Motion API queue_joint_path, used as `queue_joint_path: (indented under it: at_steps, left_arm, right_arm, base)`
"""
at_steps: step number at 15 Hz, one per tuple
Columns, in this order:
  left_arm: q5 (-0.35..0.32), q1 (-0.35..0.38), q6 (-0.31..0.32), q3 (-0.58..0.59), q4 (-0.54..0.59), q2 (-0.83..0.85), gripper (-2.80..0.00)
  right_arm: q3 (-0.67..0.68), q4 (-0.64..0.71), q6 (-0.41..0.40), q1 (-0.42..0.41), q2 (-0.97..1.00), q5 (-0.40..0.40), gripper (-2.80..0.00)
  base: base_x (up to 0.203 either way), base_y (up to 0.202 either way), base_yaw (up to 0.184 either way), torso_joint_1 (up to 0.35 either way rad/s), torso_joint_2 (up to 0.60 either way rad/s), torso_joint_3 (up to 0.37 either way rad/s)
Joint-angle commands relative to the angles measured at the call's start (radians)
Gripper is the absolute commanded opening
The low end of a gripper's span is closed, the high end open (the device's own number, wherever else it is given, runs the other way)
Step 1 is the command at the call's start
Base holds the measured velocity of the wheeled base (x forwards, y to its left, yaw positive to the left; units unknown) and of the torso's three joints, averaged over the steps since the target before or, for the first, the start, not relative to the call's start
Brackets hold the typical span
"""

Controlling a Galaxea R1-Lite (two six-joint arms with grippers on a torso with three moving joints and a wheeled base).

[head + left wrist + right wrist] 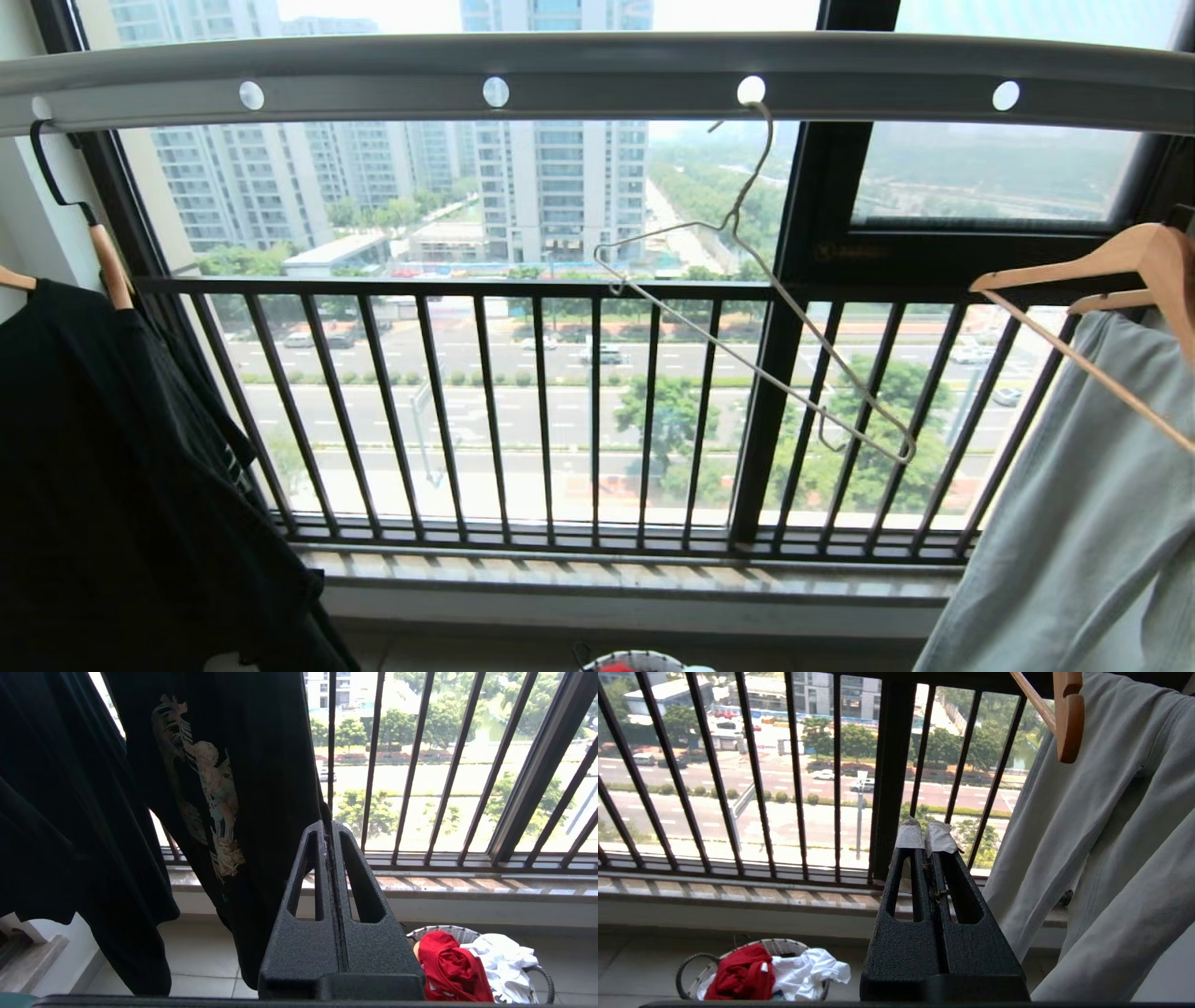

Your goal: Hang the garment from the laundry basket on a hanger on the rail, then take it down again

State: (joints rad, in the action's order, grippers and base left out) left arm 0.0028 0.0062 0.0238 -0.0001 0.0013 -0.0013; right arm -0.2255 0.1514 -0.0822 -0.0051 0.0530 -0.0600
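Observation:
The red garment (740, 973) lies crumpled in the laundry basket (686, 970) on the floor by the window, also seen as the garment (448, 968) in the basket (544, 977); only the basket's rim (635, 661) shows in the head view. The thin wire hanger (747, 308) hangs bare and tilted from a hole in the grey rail (597, 79). My left gripper (328, 828) is shut and empty, raised beside a black shirt. My right gripper (926, 837), with white-wrapped tips, is shut and empty, above and to the right of the basket.
A black T-shirt (112, 467) hangs on a wooden hanger at left, a pale grey garment (1083, 504) on a wooden hanger (1111, 261) at right. A white shirt (803, 970) shares the basket. Black window railing (597, 411) stands behind the rail.

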Motion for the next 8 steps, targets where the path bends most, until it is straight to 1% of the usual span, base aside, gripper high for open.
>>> queue_joint_path:
  at_steps: [1,2,3,6,8]
  left_arm:
    - [0.0,0.001,-0.004,0.0,0.0,0.001,-2.8]
    - [0.0,0.0,-0.008,0.0,0.0,0.001,-2.8]
    - [0.0,0.001,-0.017,0.0,0.0,0.001,-2.8]
    - [0.002,0.0,-0.03,0.0,0.0,0.001,-2.8]
    - [0.002,0.001,-0.03,0.0,0.0,0.001,-2.8]
  right_arm:
    - [0.152,-0.105,-0.013,0.0,-0.052,0.034,-2.8]
    - [0.209,-0.179,-0.033,0.0,-0.052,0.049,-2.8]
    - [0.229,-0.219,-0.044,0.0,-0.052,0.06,-2.8]
    - [0.229,-0.16,-0.052,0.001,-0.052,0.088,-2.8]
    - [0.229,-0.145,-0.028,0.001,-0.052,0.091,-2.8]
  base:
    - [0.0,0.0,0.0,0.0,0.0,0.0]
    - [0.0,0.0,0.0,0.0,0.0,0.0]
    - [0.0,0.0,0.0,0.0,0.0,0.0]
    - [0.0,0.0,0.0,0.0,0.0,0.0]
    - [0.0,0.0,0.0,0.0,0.0,0.0]
